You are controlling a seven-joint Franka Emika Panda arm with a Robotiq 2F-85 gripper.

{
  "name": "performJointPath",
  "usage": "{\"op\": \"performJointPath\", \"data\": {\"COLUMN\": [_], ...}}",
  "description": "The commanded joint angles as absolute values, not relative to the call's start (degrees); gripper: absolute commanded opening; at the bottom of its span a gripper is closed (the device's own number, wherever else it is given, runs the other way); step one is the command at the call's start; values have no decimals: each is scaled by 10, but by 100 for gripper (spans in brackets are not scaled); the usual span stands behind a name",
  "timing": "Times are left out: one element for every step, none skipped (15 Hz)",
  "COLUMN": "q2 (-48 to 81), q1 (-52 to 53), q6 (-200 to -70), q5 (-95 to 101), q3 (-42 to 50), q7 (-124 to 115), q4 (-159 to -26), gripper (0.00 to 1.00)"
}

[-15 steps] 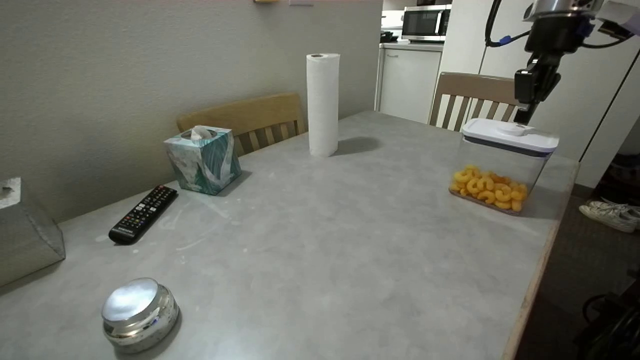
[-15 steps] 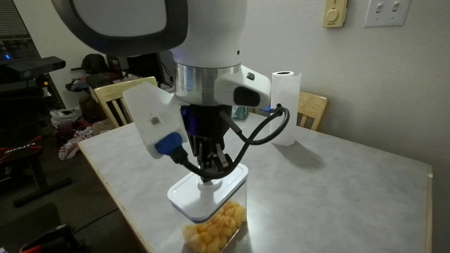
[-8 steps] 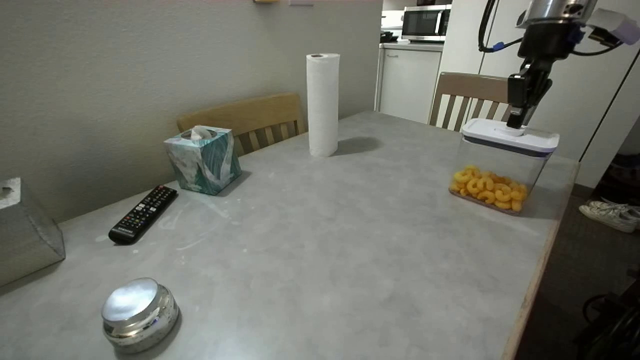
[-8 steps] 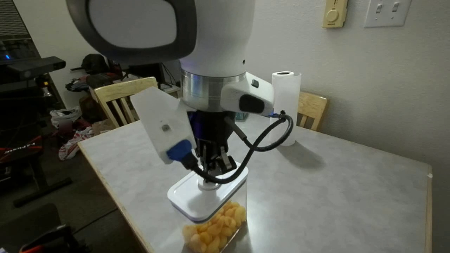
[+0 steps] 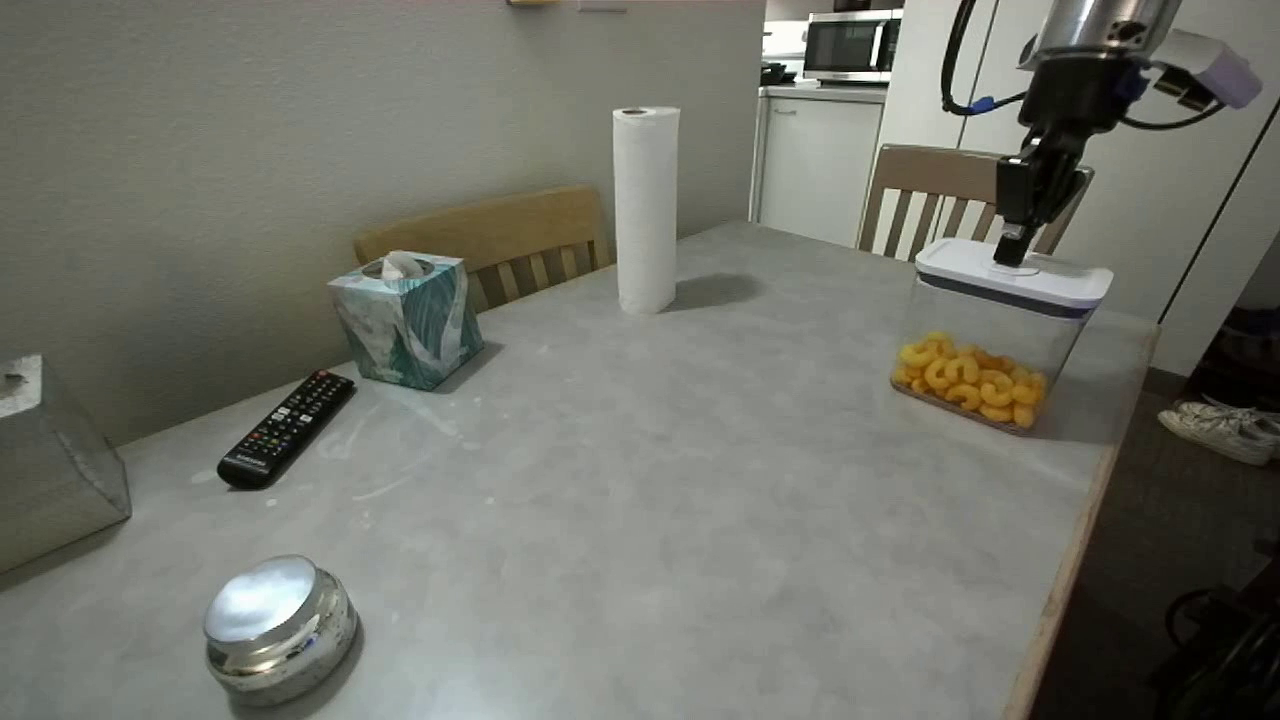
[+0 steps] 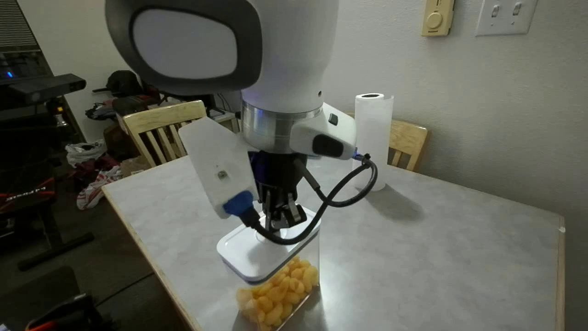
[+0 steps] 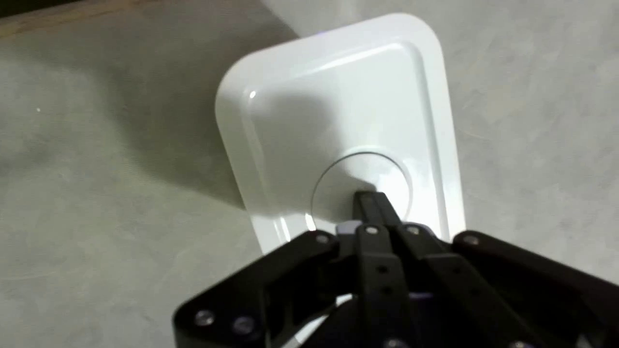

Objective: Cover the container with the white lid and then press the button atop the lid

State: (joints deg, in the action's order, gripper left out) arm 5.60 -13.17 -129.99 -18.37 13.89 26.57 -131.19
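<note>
The clear container (image 5: pixel 985 325) with yellow-orange snack pieces stands upright near the table's edge. On top of it sits the white lid (image 7: pixel 300 121), covering its whole opening in both exterior views. My gripper (image 7: pixel 372 194) points down, its fingers pressed together with nothing between them. Their tips rest on the round button (image 7: pixel 338 181) at the lid's centre and hide part of it. That button looks about level with the lid around it. In an exterior view the gripper (image 5: pixel 1012 255) leans slightly where it meets the lid.
The grey table (image 5: pixel 700 500) also bears a paper towel roll (image 5: pixel 647 210), a tissue box (image 5: pixel 408 320), a remote (image 5: pixel 287 430), and a round shiny metal object (image 5: pixel 280 630). A grey box (image 5: pixel 55 470) stands near the wall. Chairs stand around the table.
My shut gripper has come down onto the button, which was raised and now sits lower. Container and lid have shifted slightly along the table with the push.
</note>
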Motion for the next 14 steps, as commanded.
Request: {"op": "performJointPath", "data": {"q2": [103, 112, 117, 124, 122, 112, 93, 74, 60, 41, 27, 19, 9, 1], "q1": [-152, -156, -159, -162, -164, -165, -163, -161, -159, -156, -155, -155, -156, -155], "q6": [-1307, -1308, -1305, -1303, -1303, -1303, -1304, -1307, -1310, -1313, -1320, -1325, -1329, -1333], "q5": [-226, -236, -242, -251, -258, -258, -248, -232, -219, -203, -182, -167, -152, -136], "q3": [131, 131, 132, 133, 133, 133, 135, 136, 137, 138, 140, 141, 143, 145], "q7": [294, 298, 300, 303, 303, 301, 290, 278, 271, 261, 250, 243, 235, 225], "q4": [-1306, -1305, -1304, -1305, -1307, -1307, -1309, -1313, -1317, -1323, -1328, -1329, -1332, -1333], "gripper": [0, 0, 0, 0, 0, 0, 0, 0, 0, 3, 17, 17, 7, 5]}}
